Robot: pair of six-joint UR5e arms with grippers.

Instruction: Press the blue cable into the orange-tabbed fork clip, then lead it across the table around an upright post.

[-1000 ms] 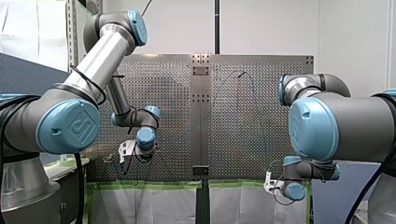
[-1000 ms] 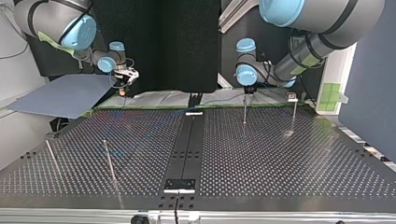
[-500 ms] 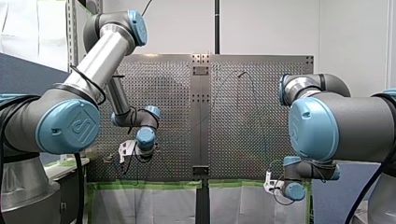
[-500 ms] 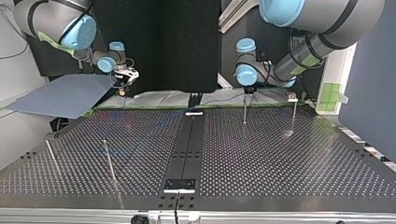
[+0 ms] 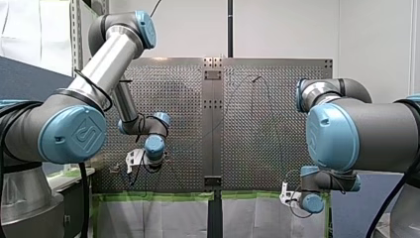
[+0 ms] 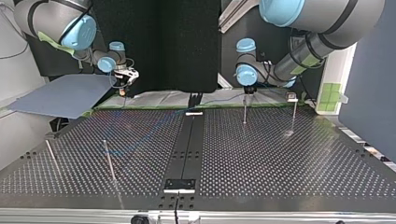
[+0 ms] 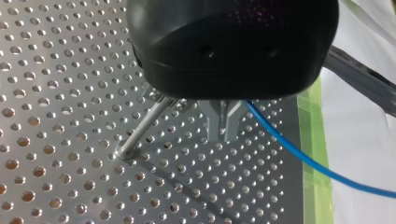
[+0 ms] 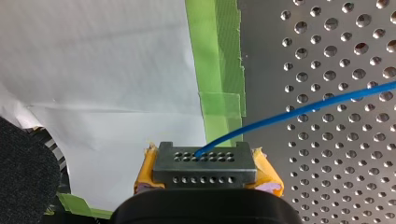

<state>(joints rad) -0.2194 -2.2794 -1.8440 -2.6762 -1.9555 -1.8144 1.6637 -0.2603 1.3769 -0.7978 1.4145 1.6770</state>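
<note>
The blue cable (image 7: 303, 156) leaves the side of my left gripper (image 7: 224, 135), whose metal fingers are shut on it just above the perforated table. An upright post (image 7: 140, 128) stands right beside those fingers. In the top view my left gripper (image 6: 248, 92) hangs over that post (image 6: 244, 109) near the far edge. A small clip with an orange tab (image 6: 292, 97) sits further right. My right gripper (image 8: 204, 158), with yellow pads, is shut on a grey block at the blue cable's end, past the table's taped edge. It hovers at the top view's far left (image 6: 122, 89).
Two more posts (image 6: 109, 161) (image 6: 51, 156) lean up at the top view's near left, and another (image 6: 294, 114) stands under the clip. A blue sheet (image 6: 65, 95) lies off the table's left corner. Green tape (image 8: 219, 93) and white cloth (image 8: 107, 84) line the edge by the arms.
</note>
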